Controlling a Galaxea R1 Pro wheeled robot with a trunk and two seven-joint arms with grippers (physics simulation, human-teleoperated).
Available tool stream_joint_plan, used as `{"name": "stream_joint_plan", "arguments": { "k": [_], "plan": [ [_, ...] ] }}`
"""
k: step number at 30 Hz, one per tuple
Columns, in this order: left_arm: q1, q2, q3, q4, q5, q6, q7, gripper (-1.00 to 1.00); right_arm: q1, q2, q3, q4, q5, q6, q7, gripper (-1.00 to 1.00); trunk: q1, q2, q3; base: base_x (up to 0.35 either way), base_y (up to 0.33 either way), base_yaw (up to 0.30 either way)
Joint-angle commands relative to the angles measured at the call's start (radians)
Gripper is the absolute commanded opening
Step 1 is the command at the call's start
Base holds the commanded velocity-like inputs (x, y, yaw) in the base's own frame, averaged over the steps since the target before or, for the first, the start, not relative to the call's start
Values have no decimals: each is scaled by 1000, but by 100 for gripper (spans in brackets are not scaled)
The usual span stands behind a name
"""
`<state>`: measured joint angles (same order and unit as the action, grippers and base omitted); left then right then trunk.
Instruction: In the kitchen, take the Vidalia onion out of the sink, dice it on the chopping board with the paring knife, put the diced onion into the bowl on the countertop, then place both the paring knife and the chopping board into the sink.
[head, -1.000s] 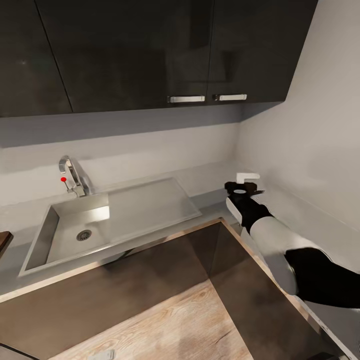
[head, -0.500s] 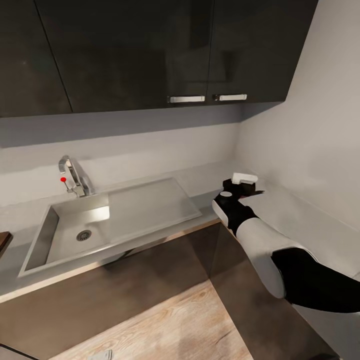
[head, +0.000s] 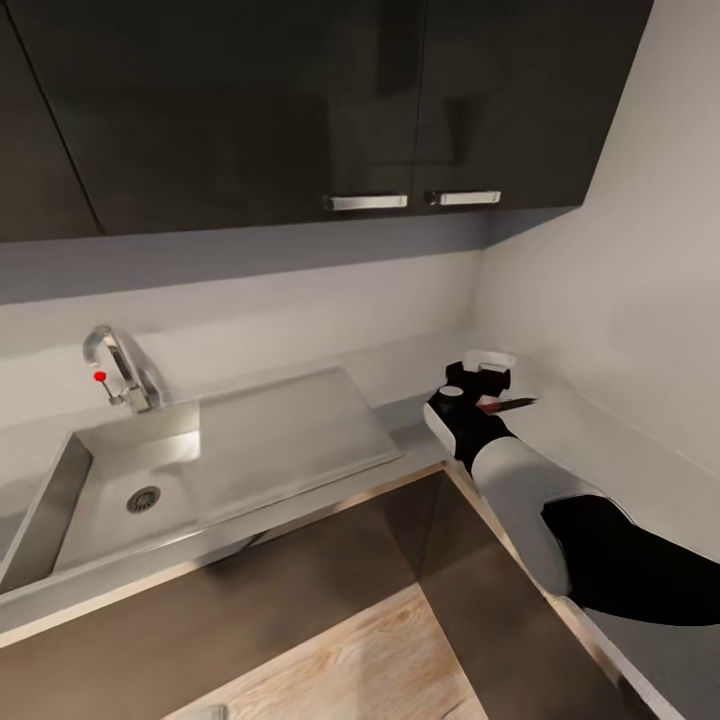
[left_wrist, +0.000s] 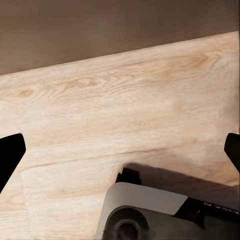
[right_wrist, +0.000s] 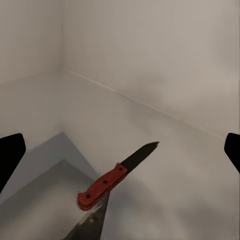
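Observation:
The paring knife (head: 505, 404) lies on the glossy countertop (head: 600, 450) in the corner, its red handle (right_wrist: 102, 187) nearer me and its dark blade pointing away. My right gripper (head: 487, 385) hovers just over it, open, with both fingertips spread far either side of the knife (right_wrist: 121, 157). The bowl is out of view. At the left is the steel sink (head: 110, 480), whose visible basin holds nothing. My left gripper (left_wrist: 120, 150) is open over the wooden floor. The onion and the chopping board are out of view.
A chrome tap (head: 115, 365) with a red knob stands behind the basin, and a flat drainboard (head: 280, 430) lies right of it. Dark wall cabinets (head: 300, 100) hang overhead. Two light walls meet at the corner behind my right gripper. Dark base cabinets front the wooden floor (head: 380, 660).
The head camera has swung right, so the sink sits further left. My right gripper has drawn back a little from the corner, and the knife's red handle now shows beside it.

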<state>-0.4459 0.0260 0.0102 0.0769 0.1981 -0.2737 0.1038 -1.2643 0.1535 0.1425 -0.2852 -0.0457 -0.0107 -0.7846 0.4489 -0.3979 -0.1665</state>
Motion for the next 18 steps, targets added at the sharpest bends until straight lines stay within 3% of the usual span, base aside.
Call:
{"name": "stream_joint_plan", "arguments": {
  "k": [1, 6, 18],
  "plan": [
    [-2, -1, 1, 4, 3, 31, 0, 100, -1, 0, 6, 2, -5, -1, -4, 100, 1, -2, -2, 212, -6, 0],
    [-2, -4, 1, 4, 3, 240, -2, 100, -1, -1, 6, 3, -5, 0, -4, 100, 1, -2, -2, 78, -2, 0],
    [46, -6, 1, 6, 4, 280, -1, 100, -1, 0, 6, 3, -6, 3, -2, 100, 1, -2, -2, 4, 0, 0]
  ]
}}
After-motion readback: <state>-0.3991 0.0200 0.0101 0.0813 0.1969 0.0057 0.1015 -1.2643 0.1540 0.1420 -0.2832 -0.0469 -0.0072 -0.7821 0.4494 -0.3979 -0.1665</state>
